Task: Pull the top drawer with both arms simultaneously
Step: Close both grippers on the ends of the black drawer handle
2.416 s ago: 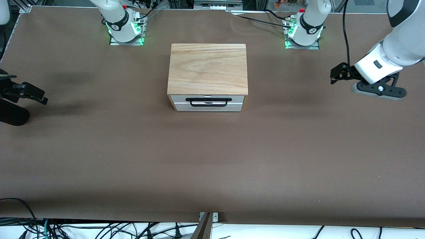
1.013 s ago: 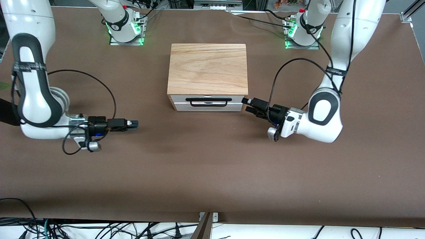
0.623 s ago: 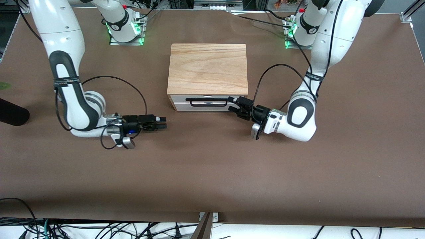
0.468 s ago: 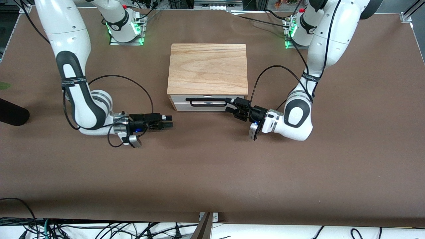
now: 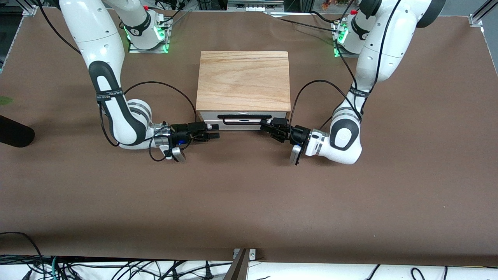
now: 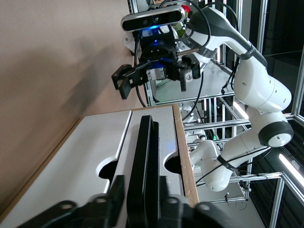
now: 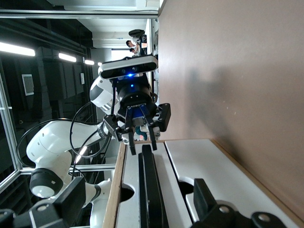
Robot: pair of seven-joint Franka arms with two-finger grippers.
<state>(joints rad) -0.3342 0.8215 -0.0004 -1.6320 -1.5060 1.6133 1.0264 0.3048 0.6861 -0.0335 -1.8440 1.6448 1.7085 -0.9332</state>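
Both grippers were down at the top drawer point(image 5: 243, 121), which sat closed under the wooden box top point(image 5: 244, 81). Left gripper point(image 5: 267, 125) had its fingers spread around one end of the handle point(image 5: 244, 116); right gripper point(image 5: 214, 131) was spread just beside the other end.

The top drawer point(image 5: 243, 115) has a white front panel crossed by a thin black handle point(image 5: 244, 116), under a slab point(image 5: 243, 79) of pale tan wood with darker grain streaks. The tabletop point(image 5: 249, 194) is plain matte brown. Both arms point(image 5: 116, 97) are glossy white with black bands and black cables, and the left claw point(image 5: 265, 125) and right claw point(image 5: 213, 132) are black, with a small blue light by the right one and green lights glowing at the bases point(image 5: 148, 37) at 12 o'clock.
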